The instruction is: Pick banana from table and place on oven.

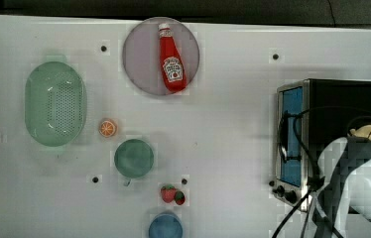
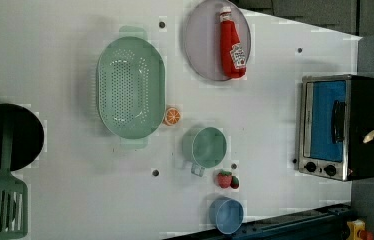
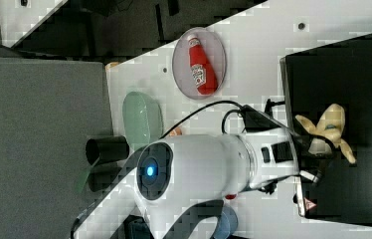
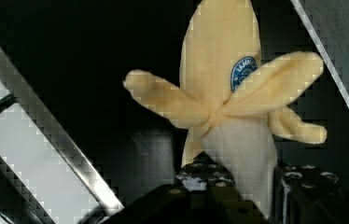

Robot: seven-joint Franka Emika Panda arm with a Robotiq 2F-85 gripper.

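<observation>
While clamped in tool [image 4: 238, 186] | banana [image 4: 228, 116] upright over oven [image 3: 338, 64]

My arm [image 3: 199, 164] is fat, round and white. It has a dark round cap with a small blue light [image 3: 150, 170] glowing in the middle. Black cables [image 3: 214, 112] loop along my arm toward my tool [image 4: 256, 196]. My tool is black, with small shiny screws [image 4: 298, 176] on it.

Banana [image 4: 228, 93] held between the gripper [image 4: 252, 186] fingers, cream end in the jaws. Peel strips splayed outward; blue sticker visible. Black oven [image 4: 93, 70] top just behind it.
</observation>
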